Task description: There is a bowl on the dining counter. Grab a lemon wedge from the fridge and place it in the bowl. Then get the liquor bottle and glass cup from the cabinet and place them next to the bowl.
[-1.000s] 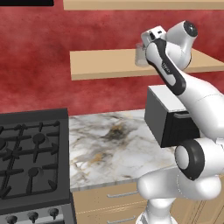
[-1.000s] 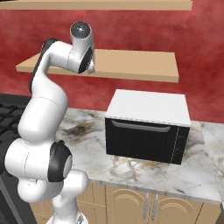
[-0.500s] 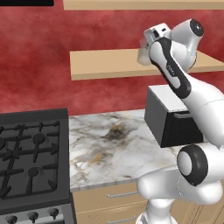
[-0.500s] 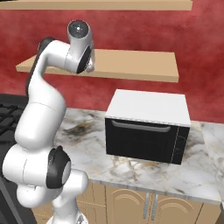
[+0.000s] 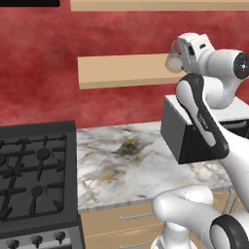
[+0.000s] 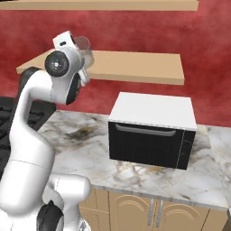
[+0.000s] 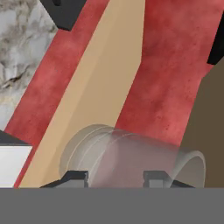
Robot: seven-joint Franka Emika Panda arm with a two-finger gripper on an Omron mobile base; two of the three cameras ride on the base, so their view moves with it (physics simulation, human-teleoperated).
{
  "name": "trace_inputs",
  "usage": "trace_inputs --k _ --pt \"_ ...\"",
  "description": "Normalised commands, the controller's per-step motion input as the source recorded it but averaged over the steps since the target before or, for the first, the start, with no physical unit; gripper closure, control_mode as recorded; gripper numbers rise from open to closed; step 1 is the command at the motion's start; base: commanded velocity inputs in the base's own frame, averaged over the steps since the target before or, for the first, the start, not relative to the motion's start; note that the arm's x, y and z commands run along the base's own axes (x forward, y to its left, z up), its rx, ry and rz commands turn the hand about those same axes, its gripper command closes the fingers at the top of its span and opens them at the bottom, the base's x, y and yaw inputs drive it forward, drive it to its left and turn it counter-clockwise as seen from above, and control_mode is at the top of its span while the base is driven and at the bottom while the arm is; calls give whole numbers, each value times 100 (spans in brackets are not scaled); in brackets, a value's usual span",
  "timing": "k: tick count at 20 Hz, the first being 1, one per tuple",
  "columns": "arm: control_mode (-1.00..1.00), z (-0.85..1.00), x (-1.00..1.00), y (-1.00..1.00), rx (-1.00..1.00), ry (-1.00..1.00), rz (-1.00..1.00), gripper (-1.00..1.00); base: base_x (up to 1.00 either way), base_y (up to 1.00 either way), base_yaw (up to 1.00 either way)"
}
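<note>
The glass cup (image 7: 131, 159) is seen in the hand view lying between the two dark fingertips (image 7: 74, 178), with its clear wall reaching from one tip across to the other. The gripper (image 7: 116, 179) is therefore judged to be pinching the glass cup (actual contact at the pads is hidden by the lower edge of the view). In the right base view the same tumbler (image 6: 83, 48) is seen at the hand (image 6: 67, 43), raised above the front edge of the cabinet (image 6: 135, 67), the light-wood shelf board on the red wall.

Compared with the pictures of a second ago, the hand is positioned lower and is tilted further back, and the jaws are drawn in around the cup. This is taken to mean that the grasp is made and the withdrawal from the shelf is under way.

In the left base view the cup (image 5: 173, 61) is partly covered by the white wrist (image 5: 194, 48). Below it stand the microwave (image 6: 153, 131) and the marble counter (image 5: 121, 165), beside the gas stove (image 5: 34, 180).

The glass cup remains to be carried to the dining counter and set down next to the bowl. A slow withdrawal is advisable, since a smooth tumbler held on its side can slip.
</note>
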Motion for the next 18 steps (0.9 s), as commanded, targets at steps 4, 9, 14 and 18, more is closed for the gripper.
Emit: trace_inputs --k 4,9,14,18 --pt "-100 11 -99 2 1 -2 -9 100 0 0 0" --pt "-100 -5 -17 15 -1 1 1 100 0 0 0" --pt "-100 -1 -37 9 0 0 1 100 0 0 0" --pt "-100 9 -93 0 0 -2 0 100 0 0 0"
